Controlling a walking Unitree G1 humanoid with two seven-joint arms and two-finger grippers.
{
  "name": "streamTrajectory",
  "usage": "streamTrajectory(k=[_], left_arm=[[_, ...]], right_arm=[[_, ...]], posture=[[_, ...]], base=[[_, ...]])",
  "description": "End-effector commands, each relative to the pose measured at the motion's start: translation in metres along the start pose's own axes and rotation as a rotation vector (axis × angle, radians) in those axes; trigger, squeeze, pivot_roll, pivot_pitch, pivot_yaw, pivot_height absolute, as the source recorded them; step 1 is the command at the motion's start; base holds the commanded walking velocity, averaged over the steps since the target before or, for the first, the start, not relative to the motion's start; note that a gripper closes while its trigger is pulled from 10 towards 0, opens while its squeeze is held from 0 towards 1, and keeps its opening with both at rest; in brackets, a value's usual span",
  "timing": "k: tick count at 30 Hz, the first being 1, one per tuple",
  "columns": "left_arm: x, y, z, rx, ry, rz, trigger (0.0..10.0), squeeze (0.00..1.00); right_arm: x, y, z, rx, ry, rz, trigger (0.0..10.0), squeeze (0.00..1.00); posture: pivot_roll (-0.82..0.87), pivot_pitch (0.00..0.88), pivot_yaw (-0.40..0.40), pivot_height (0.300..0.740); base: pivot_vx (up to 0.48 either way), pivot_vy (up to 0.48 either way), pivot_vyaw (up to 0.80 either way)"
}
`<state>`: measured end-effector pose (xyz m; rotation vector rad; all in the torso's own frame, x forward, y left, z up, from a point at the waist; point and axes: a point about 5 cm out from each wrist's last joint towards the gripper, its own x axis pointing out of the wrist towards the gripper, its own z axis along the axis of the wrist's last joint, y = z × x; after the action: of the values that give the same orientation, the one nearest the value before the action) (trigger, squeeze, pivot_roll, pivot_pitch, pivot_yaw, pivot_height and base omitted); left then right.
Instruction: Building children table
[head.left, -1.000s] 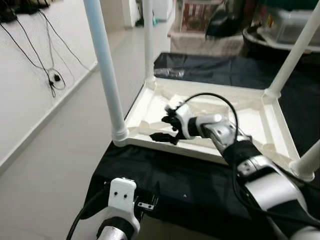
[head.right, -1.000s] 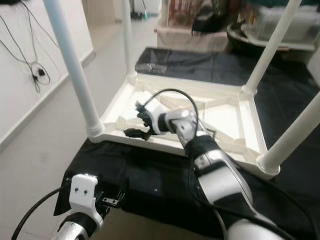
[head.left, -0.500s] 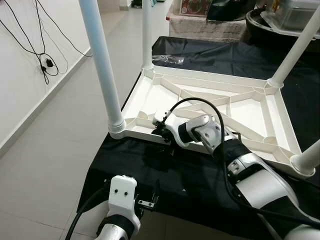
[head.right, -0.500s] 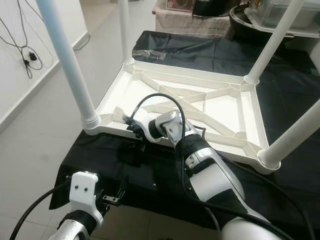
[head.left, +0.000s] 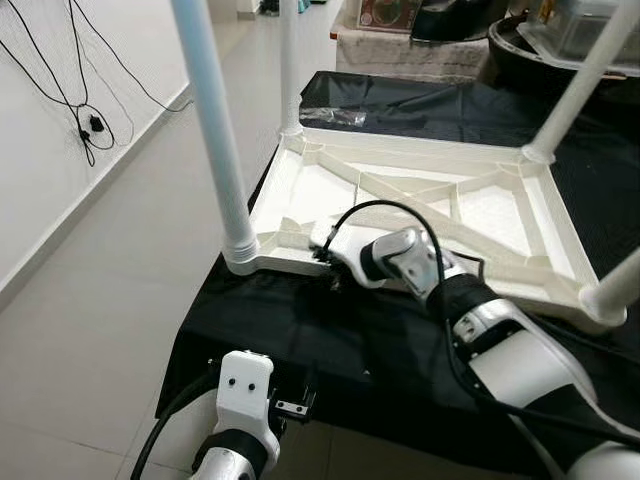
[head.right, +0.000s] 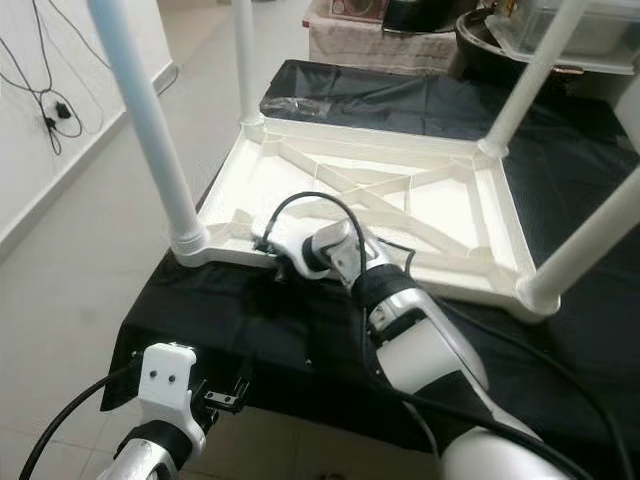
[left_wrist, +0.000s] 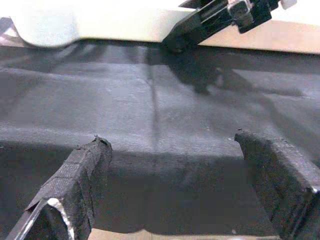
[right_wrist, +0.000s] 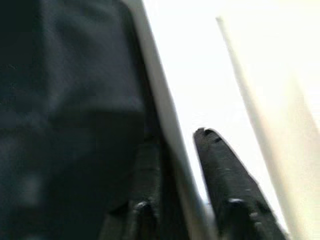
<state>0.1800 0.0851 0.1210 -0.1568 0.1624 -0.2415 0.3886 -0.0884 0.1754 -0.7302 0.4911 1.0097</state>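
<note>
The left gripper (left_wrist: 175, 192) waits low at the near edge of the counter (head.left: 300, 330), which has a black cloth over it. Its jaws are wide apart and hold nothing.

The white children table (head.left: 420, 200) lies upside down on the cloth, with its legs pointing up. The near-left leg (head.left: 215, 140) stands in its corner, right by the counter's left edge.

The right gripper (head.left: 325, 262) is at the table's near rim (right_wrist: 170, 130), close to that corner. In the right wrist view one finger (right_wrist: 145, 195) is on the dark outside of the rim and the other is on the white inside. So the jaws sit over the thin rim wall. I think they pinch it, but the picture is blurry.

What could go wrong? The rim is thin and smooth, so the jaws may slip off if the arm pulls hard. The table is big and light, and it sits near the counter's left edge. A hard push or pull might slide it off that side or tip it on its tall legs. The black cable (head.left: 375, 215) on the arm loops over the ribs inside the table and could snag on one.

The tops of the legs are cut off. The far-right corner is fully in the picture. I cannot tell if the legs are screwed in tight.
</note>
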Motion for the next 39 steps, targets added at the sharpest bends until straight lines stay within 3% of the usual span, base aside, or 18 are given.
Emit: streamTrajectory(k=[1, 15, 19, 21, 23, 25, 29, 34, 39], left_arm=[[-0.001, -0.009, -0.001, -0.029, 0.010, -0.016, 10.0, 0.00], [0.001, -0.008, -0.002, -0.023, 0.017, -0.017, 10.0, 0.00], [0.002, -0.008, -0.003, -0.023, 0.019, -0.018, 10.0, 0.00], [0.002, -0.008, -0.003, -0.023, 0.019, -0.018, 10.0, 0.00], [0.002, -0.008, -0.003, -0.023, 0.021, -0.020, 10.0, 0.00], [0.002, -0.008, -0.004, -0.024, 0.022, -0.021, 10.0, 0.00], [0.002, -0.008, -0.004, -0.020, 0.027, -0.024, 10.0, 0.00], [0.001, -0.008, -0.005, -0.020, 0.028, -0.025, 10.0, 0.00], [0.001, -0.008, -0.005, -0.020, 0.034, -0.035, 10.0, 0.00]], right_arm=[[0.004, 0.005, -0.011, -0.003, 0.051, 0.031, 0.0, 0.00], [-0.008, -0.003, -0.026, -0.020, 0.087, 0.043, 0.0, 0.00], [-0.025, -0.016, -0.049, 0.001, 0.172, -0.033, 0.0, 0.00], [-0.025, -0.016, -0.049, 0.001, 0.172, -0.033, 0.0, 0.00], [-0.038, -0.023, -0.075, 0.066, 0.237, -0.117, 0.0, 0.00], [-0.042, -0.024, -0.084, 0.093, 0.256, -0.144, 0.0, 0.00], [-0.052, -0.013, -0.116, 0.200, 0.292, -0.081, 0.0, 0.00], [-0.053, -0.011, -0.119, 0.210, 0.294, -0.066, 0.0, 0.00], [-0.064, 0.004, -0.152, 0.309, 0.366, -0.061, 0.0, 0.00]], posture=[[-0.05, 0.181, -0.052, 0.740], [-0.05, 0.161, -0.049, 0.740], [-0.06, 0.149, -0.045, 0.740], [-0.06, 0.149, -0.045, 0.740], [-0.06, 0.145, -0.044, 0.740], [-0.06, 0.145, -0.044, 0.740], [-0.06, 0.137, -0.034, 0.740], [-0.06, 0.137, -0.034, 0.740], [-0.07, 0.137, -0.019, 0.740]], base=[[0.000, 0.000, 0.00], [0.000, 0.000, 0.00], [0.000, 0.000, 0.00], [0.000, 0.000, 0.00], [0.000, 0.000, 0.00], [0.000, 0.000, 0.00], [0.000, 0.000, 0.00], [0.000, 0.000, 0.00], [0.000, 0.000, 0.00]])
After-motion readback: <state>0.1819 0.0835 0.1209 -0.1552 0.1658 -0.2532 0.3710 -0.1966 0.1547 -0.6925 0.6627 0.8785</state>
